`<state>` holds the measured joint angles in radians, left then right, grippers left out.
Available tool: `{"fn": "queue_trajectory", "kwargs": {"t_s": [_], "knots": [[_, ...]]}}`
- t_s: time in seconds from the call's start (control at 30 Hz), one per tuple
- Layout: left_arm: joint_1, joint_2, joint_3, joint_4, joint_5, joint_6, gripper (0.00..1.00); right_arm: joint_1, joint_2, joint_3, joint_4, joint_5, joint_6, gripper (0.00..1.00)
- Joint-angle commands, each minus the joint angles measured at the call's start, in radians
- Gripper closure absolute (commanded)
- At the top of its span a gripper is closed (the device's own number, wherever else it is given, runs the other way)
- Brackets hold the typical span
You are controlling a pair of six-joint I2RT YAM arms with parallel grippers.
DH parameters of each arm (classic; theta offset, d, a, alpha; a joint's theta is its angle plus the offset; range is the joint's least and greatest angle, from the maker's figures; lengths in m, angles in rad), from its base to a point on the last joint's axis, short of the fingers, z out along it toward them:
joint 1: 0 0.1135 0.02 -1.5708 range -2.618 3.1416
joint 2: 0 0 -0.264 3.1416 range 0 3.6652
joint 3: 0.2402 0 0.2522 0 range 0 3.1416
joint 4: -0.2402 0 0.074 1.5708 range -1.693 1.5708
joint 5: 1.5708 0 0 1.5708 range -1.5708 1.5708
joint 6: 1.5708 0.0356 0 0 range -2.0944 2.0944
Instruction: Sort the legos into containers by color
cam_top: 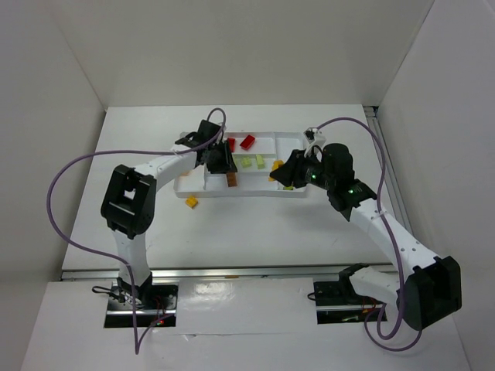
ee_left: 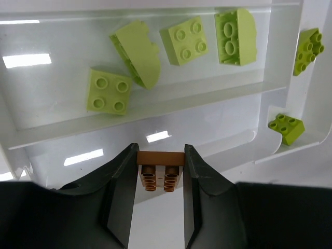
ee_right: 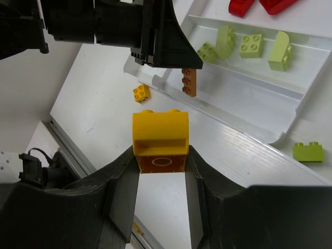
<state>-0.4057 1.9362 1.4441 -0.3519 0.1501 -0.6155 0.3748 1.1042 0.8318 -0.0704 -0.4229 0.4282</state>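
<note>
Grip status: left end effector [ee_left: 161,154] is narrow, clamped on an orange-brown lego [ee_left: 161,179]. In the right wrist view that lego hangs below the fingers with its long axis vertical. Right end effector [ee_right: 161,155] is also narrow, pinching a yellow lego [ee_right: 160,136] by its sides.

Key relation: the near slot [ee_left: 223,122] of the white tray [cam_top: 255,194] has no bricks in view and sits directly under the left's lego. The slot runs left-right, so my read is a short drop and release. The right's lego hovers over the right part of the tray. Left arm is nearer.

Further out:
- Four light green legos [ee_left: 184,40] lie in the middle slot [ee_left: 57,98].
- Red legos [cam_top: 247,141] lie in the far slot [cam_top: 267,139].
- Loose yellow lego [cam_top: 191,202] sits on the surface just beside the tray's near wall.
- Two green legos sit in the tray's right-hand compartment.

Writing: none readable, only an oval outline on the yellow lego's face.
</note>
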Motion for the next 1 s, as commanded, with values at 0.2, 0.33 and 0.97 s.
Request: {"fn": "queue_trajectory", "kwargs": {"t_s": [0.2,0.33,0.97], "knots": [[-0.031,0.012,0.078,-0.025,-0.095,-0.004,0.36,-0.002,-0.006,0.024,-0.014,-0.001,-0.019,1.0],[-0.041,-0.023,0.068,-0.047,-0.118,0.007,0.15,-0.002,0.012,0.033,-0.005,-0.001,-0.019,1.0],[0.24,-0.572,0.144,-0.426,-0.274,-0.015,0.06,0.306,0.71,0.546,0.17,0.099,-0.02,1.0]]}}
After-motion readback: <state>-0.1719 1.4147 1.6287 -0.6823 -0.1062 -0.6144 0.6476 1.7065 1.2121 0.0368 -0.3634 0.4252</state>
